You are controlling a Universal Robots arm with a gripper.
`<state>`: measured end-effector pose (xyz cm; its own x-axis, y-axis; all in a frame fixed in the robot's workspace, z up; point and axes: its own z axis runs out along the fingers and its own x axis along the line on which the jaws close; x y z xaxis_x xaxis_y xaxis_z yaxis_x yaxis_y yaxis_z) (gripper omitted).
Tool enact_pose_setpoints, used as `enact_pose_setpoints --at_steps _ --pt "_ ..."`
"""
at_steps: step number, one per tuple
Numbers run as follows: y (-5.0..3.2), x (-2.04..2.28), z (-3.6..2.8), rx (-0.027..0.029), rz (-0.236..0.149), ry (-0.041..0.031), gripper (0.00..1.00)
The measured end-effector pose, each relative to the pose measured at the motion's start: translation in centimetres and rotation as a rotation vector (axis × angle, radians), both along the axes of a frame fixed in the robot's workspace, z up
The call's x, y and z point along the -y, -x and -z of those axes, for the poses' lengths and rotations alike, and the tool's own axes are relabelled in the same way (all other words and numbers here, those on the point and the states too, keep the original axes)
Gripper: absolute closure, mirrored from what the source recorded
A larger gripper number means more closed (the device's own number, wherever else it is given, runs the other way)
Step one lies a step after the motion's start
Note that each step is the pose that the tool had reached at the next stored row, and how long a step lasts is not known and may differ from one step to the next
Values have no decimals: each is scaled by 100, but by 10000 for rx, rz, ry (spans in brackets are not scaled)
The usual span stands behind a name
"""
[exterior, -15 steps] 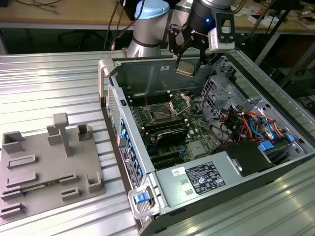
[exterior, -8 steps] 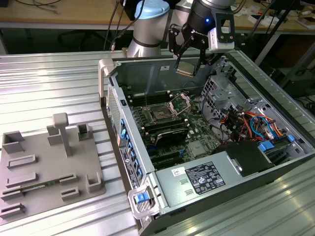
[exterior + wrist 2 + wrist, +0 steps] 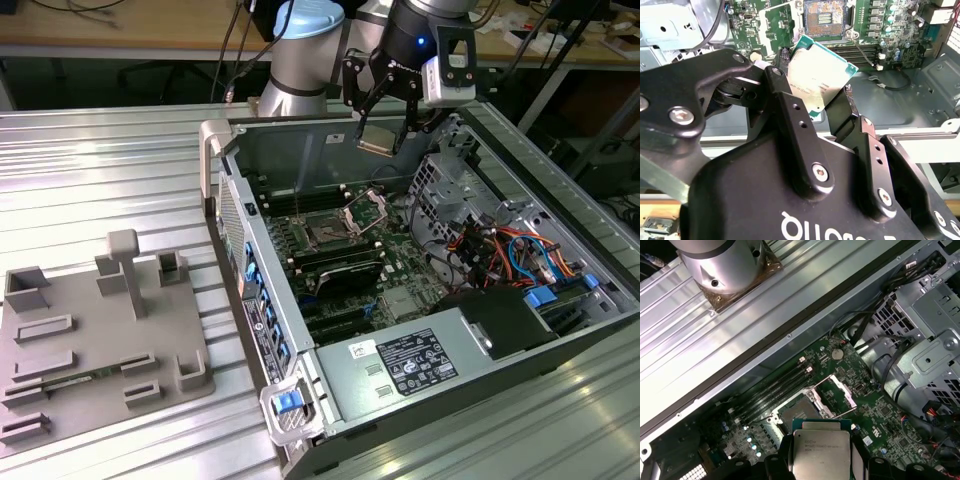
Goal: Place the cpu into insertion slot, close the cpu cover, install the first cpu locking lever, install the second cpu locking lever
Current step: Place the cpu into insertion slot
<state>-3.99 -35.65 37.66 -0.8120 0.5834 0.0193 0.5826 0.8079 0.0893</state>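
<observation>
My gripper (image 3: 384, 137) hangs above the rear of the open computer case, shut on the cpu (image 3: 377, 141), a tan-silver square chip held tilted by two opposite edges. In both wrist views the cpu (image 3: 822, 70) (image 3: 820, 447) sits between the black fingers (image 3: 790, 107). The insertion slot (image 3: 325, 231) (image 3: 799, 411) (image 3: 825, 17) lies bare on the green motherboard, below and ahead of the chip. Beside it the cpu cover (image 3: 366, 208) (image 3: 838, 393) stands swung up on its hinge. A thin wire lever (image 3: 863, 50) lies along the socket's side.
The case walls (image 3: 232, 215) ring the motherboard. A power supply box (image 3: 420, 362) fills the near end, with a drive cage (image 3: 452, 180) and coloured cables (image 3: 505, 250) on the exterior view's right. Black memory slots (image 3: 340, 268) lie near the socket. A grey fixture plate (image 3: 100, 340) rests on the exterior view's left.
</observation>
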Motion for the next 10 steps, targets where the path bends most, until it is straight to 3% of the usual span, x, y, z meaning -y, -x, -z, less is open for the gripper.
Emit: enact_pose_setpoints --at_steps 10 --pt "0 0 0 0 91 0 45"
